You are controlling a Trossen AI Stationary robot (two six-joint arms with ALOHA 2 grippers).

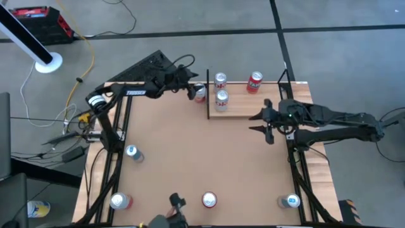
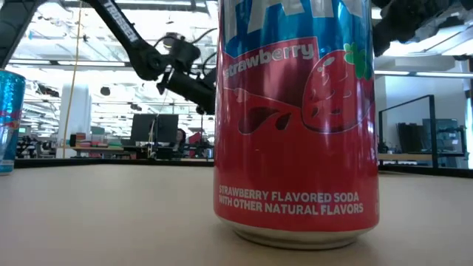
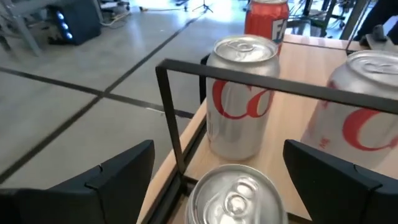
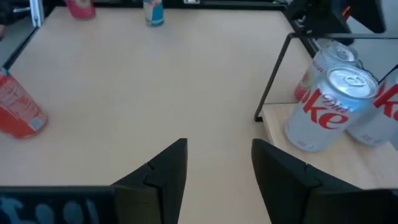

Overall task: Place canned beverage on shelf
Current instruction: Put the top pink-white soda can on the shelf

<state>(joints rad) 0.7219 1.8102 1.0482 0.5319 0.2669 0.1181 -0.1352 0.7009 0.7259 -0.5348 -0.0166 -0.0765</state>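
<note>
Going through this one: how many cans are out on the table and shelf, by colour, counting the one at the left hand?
Silver cans: 3
Red cans: 3
Blue cans: 2
Total: 8

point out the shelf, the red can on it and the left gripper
shelf (image 1: 253,106), high view, bare wood of its board
red can (image 1: 254,82), high view, its side
left gripper (image 1: 198,92), high view, midway between its fingertips, around a silver can (image 1: 200,93)

Grey concrete floor (image 1: 190,38), bright office.
</note>
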